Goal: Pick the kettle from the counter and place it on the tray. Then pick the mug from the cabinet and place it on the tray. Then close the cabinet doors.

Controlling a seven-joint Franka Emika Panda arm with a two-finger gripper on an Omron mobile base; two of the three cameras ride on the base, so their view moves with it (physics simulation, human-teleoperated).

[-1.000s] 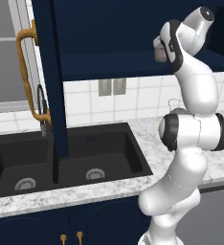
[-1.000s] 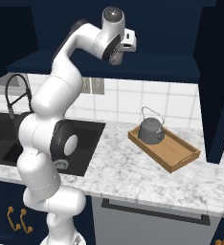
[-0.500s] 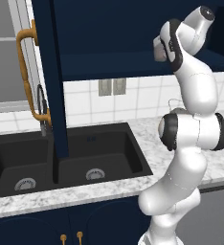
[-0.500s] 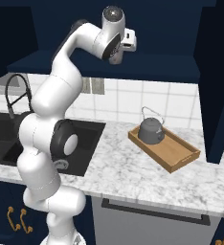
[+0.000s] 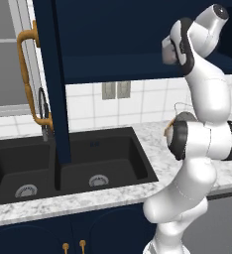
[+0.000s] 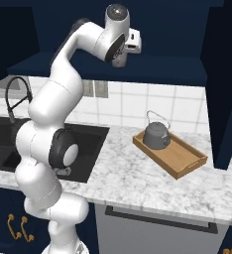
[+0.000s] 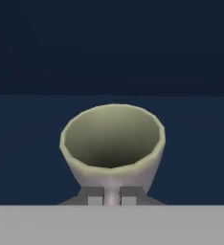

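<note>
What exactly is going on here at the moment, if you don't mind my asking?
The white robot arm is reaching up into the open dark navy wall cabinet, and its claw is shut on the handle of the small grey-beige mug with the pale greenish inside. The squat dark-grey metal kettle already sits on the light-brown wooden tray on the white-and-grey marble counter. The mug hasn't reached the tray yet, and the cabinet door with the brass-orange handle stands open.
</note>
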